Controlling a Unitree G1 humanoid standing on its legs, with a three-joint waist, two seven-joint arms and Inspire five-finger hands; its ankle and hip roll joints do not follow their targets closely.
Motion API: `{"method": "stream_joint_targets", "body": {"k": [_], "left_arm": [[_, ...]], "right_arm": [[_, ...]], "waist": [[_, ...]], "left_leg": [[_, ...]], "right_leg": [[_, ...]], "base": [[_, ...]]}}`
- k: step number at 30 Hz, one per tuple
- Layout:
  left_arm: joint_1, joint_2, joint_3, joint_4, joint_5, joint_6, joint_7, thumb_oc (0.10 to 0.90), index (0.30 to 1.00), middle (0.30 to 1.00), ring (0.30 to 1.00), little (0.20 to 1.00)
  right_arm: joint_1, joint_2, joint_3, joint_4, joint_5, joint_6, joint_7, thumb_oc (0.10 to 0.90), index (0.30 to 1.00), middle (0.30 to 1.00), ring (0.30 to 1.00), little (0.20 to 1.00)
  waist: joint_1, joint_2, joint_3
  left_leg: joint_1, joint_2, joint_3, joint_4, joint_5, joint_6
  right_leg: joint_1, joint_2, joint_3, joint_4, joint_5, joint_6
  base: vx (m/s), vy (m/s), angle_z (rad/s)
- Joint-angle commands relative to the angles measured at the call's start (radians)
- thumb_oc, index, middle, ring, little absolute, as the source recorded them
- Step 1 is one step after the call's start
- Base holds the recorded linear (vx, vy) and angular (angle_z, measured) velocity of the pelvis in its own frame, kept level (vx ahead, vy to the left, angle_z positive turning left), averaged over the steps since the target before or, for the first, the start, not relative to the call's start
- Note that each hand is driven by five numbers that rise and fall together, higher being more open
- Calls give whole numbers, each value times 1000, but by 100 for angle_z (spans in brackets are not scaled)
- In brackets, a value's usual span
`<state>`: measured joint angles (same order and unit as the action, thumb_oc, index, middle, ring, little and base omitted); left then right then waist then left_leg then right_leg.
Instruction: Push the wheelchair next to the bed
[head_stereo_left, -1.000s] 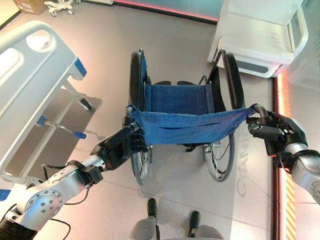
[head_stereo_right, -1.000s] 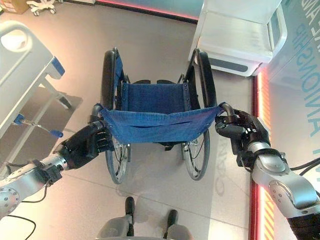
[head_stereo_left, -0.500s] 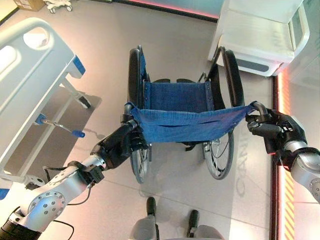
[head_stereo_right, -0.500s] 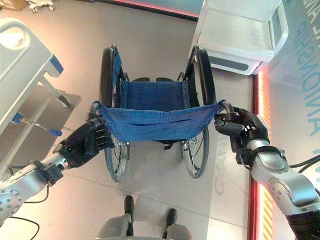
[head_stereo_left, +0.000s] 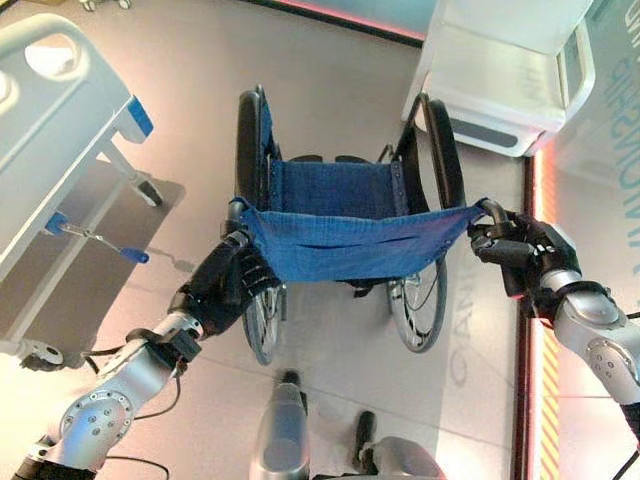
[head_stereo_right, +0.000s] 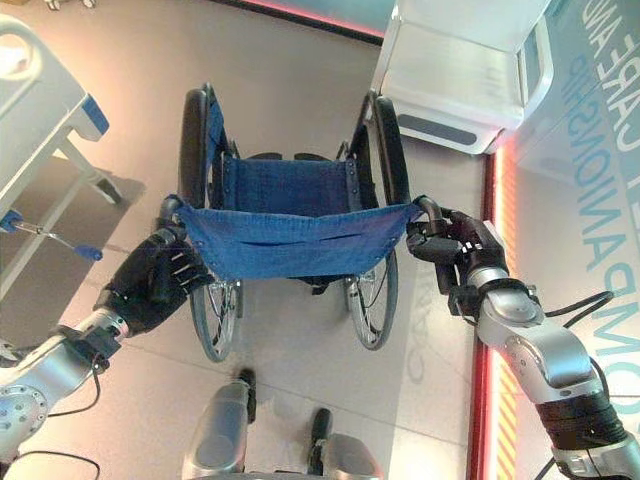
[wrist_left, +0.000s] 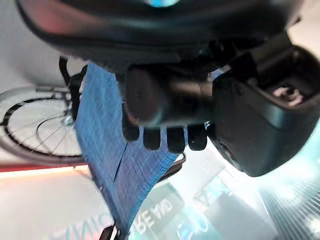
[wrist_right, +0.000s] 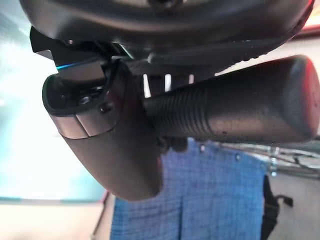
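Here, the scene is set out line by line.

Wheelchair (head_stereo_left: 345, 215): it is seen from behind and above, standing on the floor (head_stereo_left: 330, 60), with a blue seat and a blue backrest strip stretched between its two push handles.

Left hand (head_stereo_left: 222, 290): its fingers are curled round the left handle (wrist_left: 150, 100), as is shown in the left wrist view, where a dark grip is enclosed by the fingertips.

Right hand (head_stereo_right: 462, 245): its fingers are wrapped round the right handle (wrist_right: 235, 107); in the right wrist view the ribbed grip is held against the palm.

Bed (head_stereo_left: 45, 110): it is placed to the wheelchair's left, well apart from it, with a pale frame, blue corner pieces and a blue-tipped crank beneath.

Wheels: two large dark wheels are seen flanking the seat, both resting on the floor.

Cabinet (head_stereo_left: 500, 70): a white unit is seen ahead and to the right, near the right wheel.

Floor strip (head_stereo_right: 490, 330): a glowing red line is seen along the right side.
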<state>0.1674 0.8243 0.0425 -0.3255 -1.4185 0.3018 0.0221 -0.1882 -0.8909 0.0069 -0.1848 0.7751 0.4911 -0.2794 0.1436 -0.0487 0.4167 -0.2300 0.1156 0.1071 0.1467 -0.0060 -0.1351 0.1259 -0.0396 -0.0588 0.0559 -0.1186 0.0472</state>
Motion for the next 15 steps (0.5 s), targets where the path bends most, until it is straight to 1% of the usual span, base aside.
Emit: {"method": "stream_joint_targets", "body": {"k": [1, 2, 4, 5, 7, 8, 10, 11, 12, 13, 14, 15], "left_arm": [[-91, -6, 184, -34, 13, -192, -30, 400, 300, 300, 300, 300], [-88, -7, 183, -35, 16, -193, -28, 400, 300, 300, 300, 300], [-94, -2, 188, -35, 34, -183, 2, 400, 300, 300, 300, 300], [-102, 0, 191, -18, 44, -167, 0, 400, 300, 300, 300, 300], [-112, -2, 197, -2, 53, -138, -14, 400, 300, 300, 300, 300], [-111, -6, 202, 6, 64, -121, -26, 400, 300, 300, 300, 300], [-106, -3, 213, 8, 77, -106, -49, 400, 300, 300, 300, 300], [-103, 13, 229, 3, 69, -90, -63, 400, 300, 300, 300, 300], [-107, 26, 237, -1, 57, -82, -68, 400, 300, 300, 300, 300], [-109, 34, 242, -1, 49, -78, -73, 400, 300, 300, 300, 300], [-111, 38, 245, 3, 46, -76, -83, 400, 300, 300, 300, 300], [-112, 43, 249, 2, 38, -73, -85, 400, 300, 300, 300, 300]], "right_arm": [[60, -69, 63, -131, -25, -81, 181, 400, 300, 300, 300, 300], [62, -72, 61, -136, -23, -79, 182, 400, 300, 300, 300, 300], [51, -79, 64, -145, -5, -76, 173, 400, 300, 300, 300, 300], [47, -74, 64, -141, -2, -80, 172, 400, 300, 300, 300, 300], [48, -64, 56, -138, 1, -85, 176, 400, 300, 300, 300, 300], [56, -56, 49, -142, -5, -85, 181, 400, 300, 300, 300, 300], [69, -52, 34, -153, -8, -78, 181, 400, 300, 300, 300, 300], [71, -57, 26, -160, 2, -70, 173, 400, 300, 300, 300, 300], [66, -60, 26, -160, 5, -70, 168, 400, 300, 300, 300, 300], [60, -59, 29, -157, 3, -71, 168, 400, 300, 300, 300, 300], [49, -52, 39, -144, -9, -80, 173, 400, 300, 300, 300, 300], [43, -51, 39, -137, -15, -83, 178, 400, 300, 300, 300, 300]], "waist": [[-8, 41, -125], [-7, 40, -127], [6, 31, -140], [12, 19, -149], [24, 4, -164], [33, -8, -178], [41, -29, -195], [48, -32, -214], [50, -32, -222], [51, -29, -226], [49, -28, -231], [50, -26, -232]], "left_leg": [[-27, -2, 0, -119, 342, -10], [-25, -3, 1, -122, 332, -5], [-20, -22, 2, -100, 255, 24], [-27, -37, 12, -67, 200, 41], [-42, -62, 21, -10, 143, 67], [-42, -86, 22, 9, 118, 86], [-33, -127, 16, 18, 97, 112], [-25, -150, 2, 18, 88, 129], [-19, -159, -4, 19, 79, 140], [-7, -166, -7, 19, 71, 149], [6, -176, -8, 20, 56, 161], [11, -183, -9, 22, 52, 164]], "right_leg": [[103, 133, -91, 107, -86, -39], [108, 131, -87, 111, -93, -39], [113, 117, -81, 147, -130, -31], [117, 103, -87, 168, -151, -21], [130, 87, -93, 210, -183, -9], [134, 78, -106, 251, -174, 9], [121, 57, -125, 358, -119, 49], [76, 41, -134, 476, -31, 89], [42, 34, -138, 543, 9, 107], [6, 27, -144, 596, 47, 120], [-43, 9, -150, 635, 66, 128], [-54, 5, -153, 622, 63, 124]], "base": [[517, 179, -65], [508, 197, -72], [499, 212, -53], [424, 184, -36], [481, 207, -35], [545, 252, -10], [437, 233, 7], [381, 240, 5], [383, 248, 1], [336, 198, 15], [283, 144, 11], [321, 110, 15]]}}
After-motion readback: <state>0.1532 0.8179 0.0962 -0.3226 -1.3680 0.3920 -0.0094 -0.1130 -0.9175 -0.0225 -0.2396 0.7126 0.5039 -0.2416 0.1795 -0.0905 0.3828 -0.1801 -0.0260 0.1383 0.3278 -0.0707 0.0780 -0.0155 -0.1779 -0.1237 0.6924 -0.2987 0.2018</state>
